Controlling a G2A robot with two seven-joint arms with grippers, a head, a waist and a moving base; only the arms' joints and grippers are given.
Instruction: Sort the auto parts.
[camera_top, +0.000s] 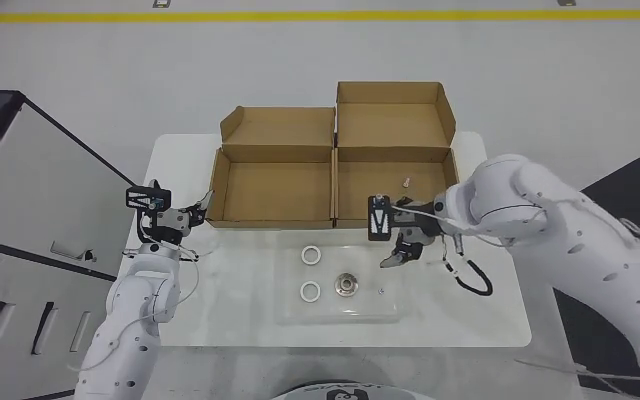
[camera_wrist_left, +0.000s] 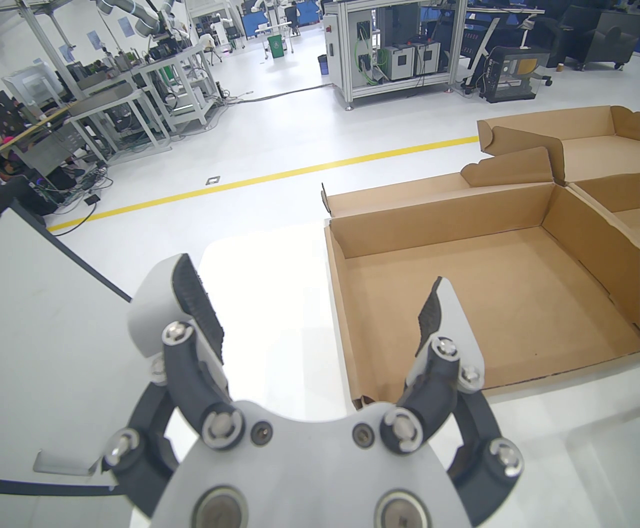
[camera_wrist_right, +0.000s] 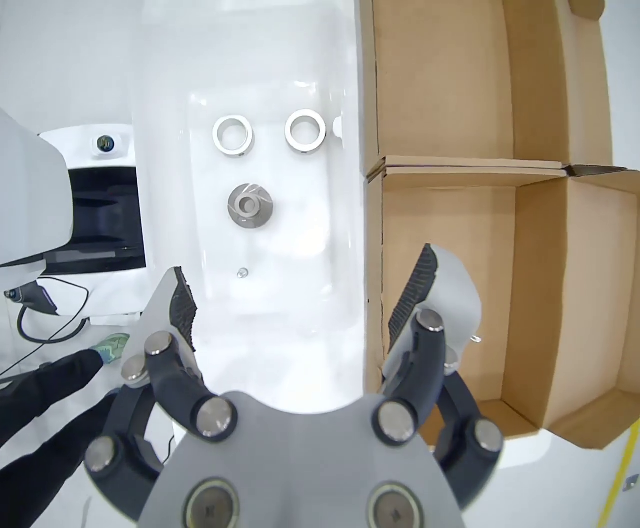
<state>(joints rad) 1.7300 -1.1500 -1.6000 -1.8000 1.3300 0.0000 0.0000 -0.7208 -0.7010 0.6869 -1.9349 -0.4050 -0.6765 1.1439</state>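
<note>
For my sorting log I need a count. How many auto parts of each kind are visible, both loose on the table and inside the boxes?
Rings: 2
Flanged metal disc: 1
Small parts, too small to identify: 2 (one beside the disc, one in a cardboard box)
Total: 5

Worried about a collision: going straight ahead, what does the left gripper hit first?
Probably the near side wall of the cardboard box just ahead of the open left gripper; depth is hard to judge.

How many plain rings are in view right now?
2: the far ring lies before the left cardboard box; the near ring lies closer to the robot, beside the flanged disc.
</note>
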